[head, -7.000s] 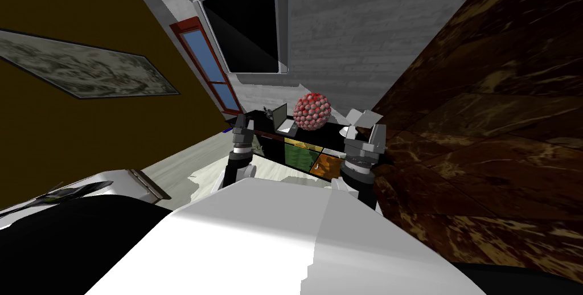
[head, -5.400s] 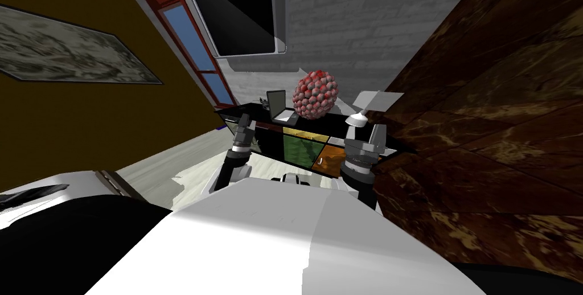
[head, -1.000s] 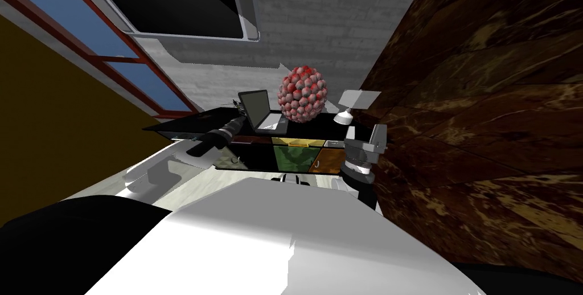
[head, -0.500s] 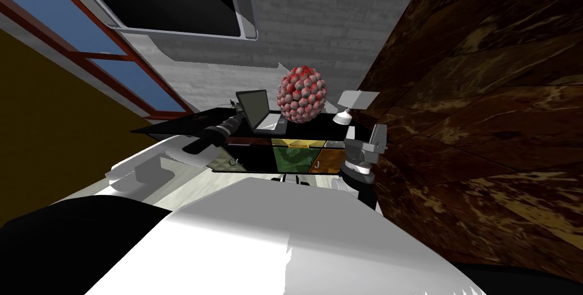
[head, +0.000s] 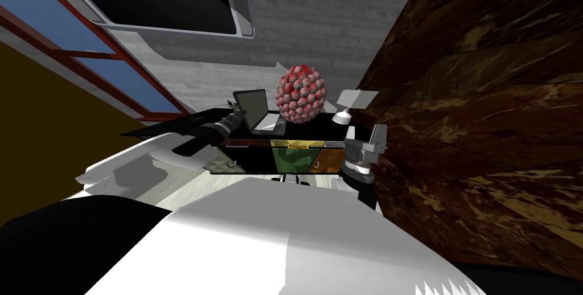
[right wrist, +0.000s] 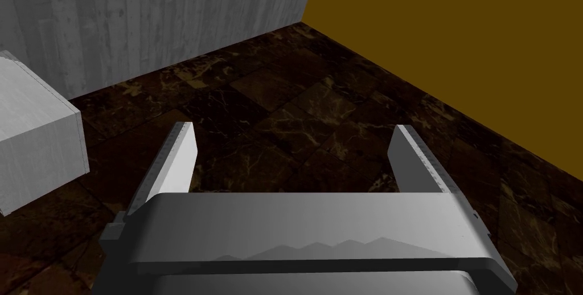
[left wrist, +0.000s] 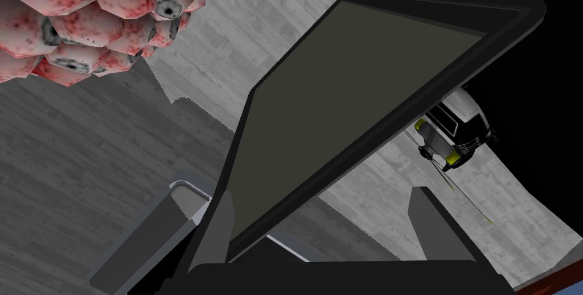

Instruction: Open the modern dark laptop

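Note:
The dark laptop (head: pixel 257 111) stands on a black cabinet top (head: pixel 171 127) with its lid raised and its light keyboard base showing. My left arm stretches out to it, and my left gripper (head: pixel 234 116) is at the lid's near side edge. In the left wrist view the lid (left wrist: pixel 353 109), an olive-grey screen in a black bezel, slants up between my open left gripper's (left wrist: pixel 324 226) fingers, with its lower corner beside one finger (left wrist: pixel 219 223). My right gripper (head: pixel 364 136) is held up by my chest, open (right wrist: pixel 296 160) and holding nothing.
A big red and white faceted ball (head: pixel 300 93) sits right beside the laptop, with a white lamp (head: pixel 348 107) further right. A small black, white and yellow object (left wrist: pixel 455 132) lies behind the lid. The cabinet has green (head: pixel 290 158) and orange (head: pixel 330 158) fronts. A dark marbled wall is on the right.
I have moved closer to the cabinet, and my left arm has swung out from my chest to the laptop's lid. The right arm has not moved.

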